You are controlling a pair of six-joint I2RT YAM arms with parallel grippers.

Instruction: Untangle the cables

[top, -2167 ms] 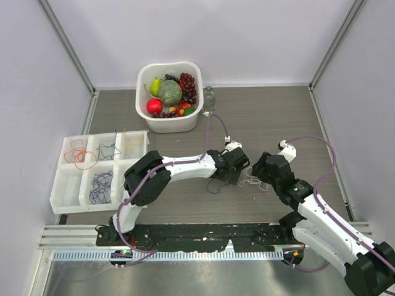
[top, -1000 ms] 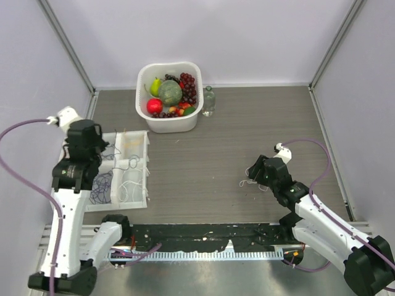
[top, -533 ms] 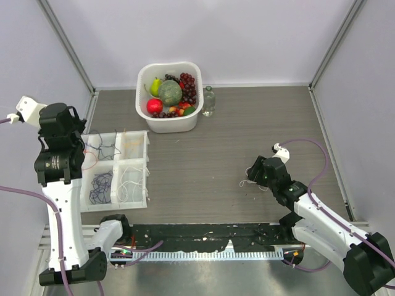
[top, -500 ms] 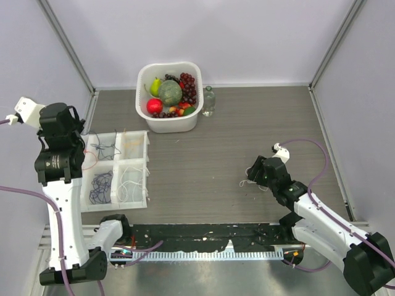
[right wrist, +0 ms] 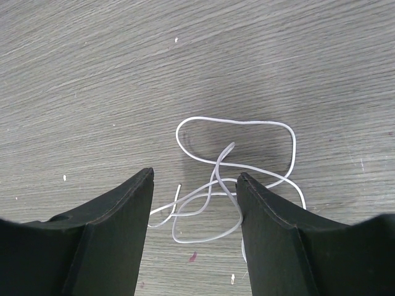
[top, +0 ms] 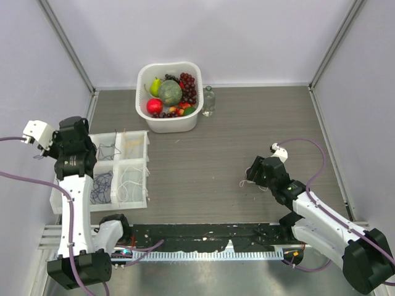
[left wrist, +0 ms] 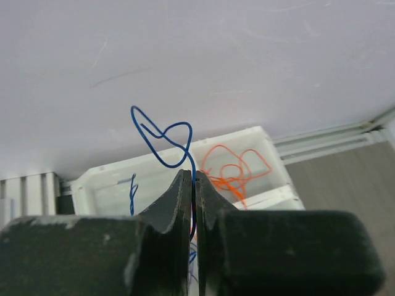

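Tabletop [top: 259,123] of grey wood grain, pale walls [top: 247,37] around, white cable [right wrist: 225,179] on it.

Fingers spread over a loose white cable

My gripper [right wrist: 194,179] hangs with its two dark fingers [right wrist: 117,234] set wide apart, and the white cable [right wrist: 234,119] lies on the grey wood-grain table [right wrist: 92,74], partly in the gap between them and partly just beyond the tips. It forms one wide, flat loop farthest from me, with smaller loops crossing each other nearer in (which strand lies on top at each crossing, I cannot tell). One free end points toward the finger at the left of the view. Another strand runs close along the inner edge of the other finger, and whether they touch is unclear. A few tiny specks dot the table.
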